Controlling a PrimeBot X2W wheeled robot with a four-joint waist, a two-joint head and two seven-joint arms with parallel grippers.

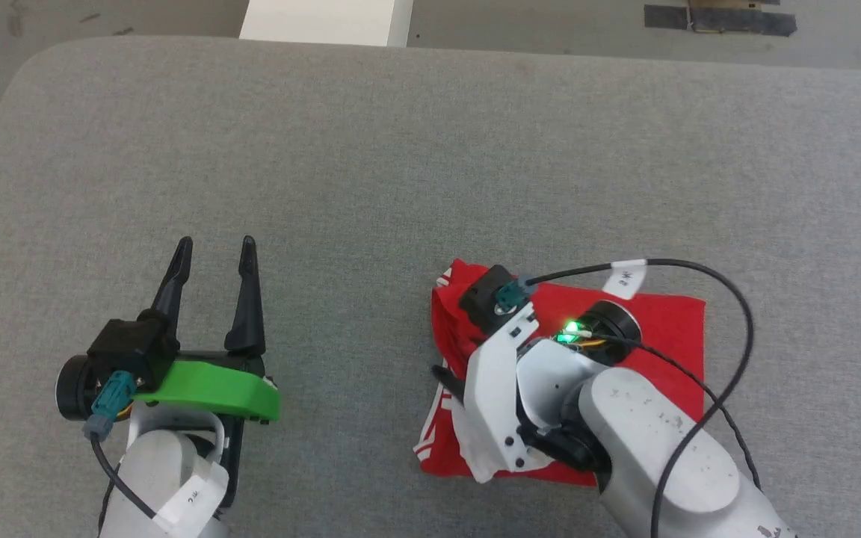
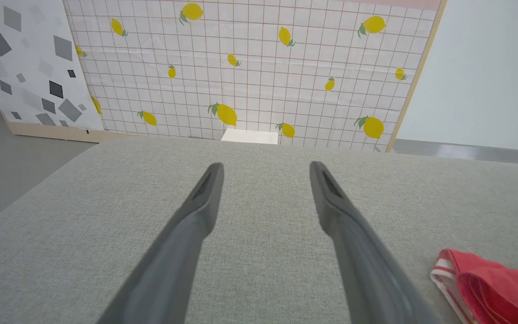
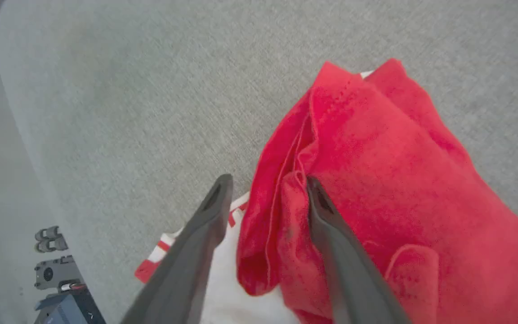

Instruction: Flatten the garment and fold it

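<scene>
**Red garment bundled on the grey worktop, right gripper loose over it**

The garment lies folded into a rough red square on the right half of the worktop, nearer the robot than the far edge. White cloth and red-striped trim show along its left side. From the right wrist, the top layers bunch into soft ridges rather than lying flat.

The right gripper points down at the garment's left side. Its fingers are parted, not clenched. One fingertip rests against a raised red fold and the other stands over the white part, with nothing pinched between them.

The left gripper hovers well to the left of the garment over bare grey cloth. Its fingers are spread wide and it holds nothing.

The worktop is covered in plain grey fabric with a rounded far-left corner. Broad bare stretches lie beyond the garment and to its left.

Past the far edge stands a white block. Behind it is a tiled panel printed with lemons, beside a grey-speckled panel. The floor is grey, with strips of black tape on it. Dark equipment sits on the floor beside the worktop's edge.
</scene>
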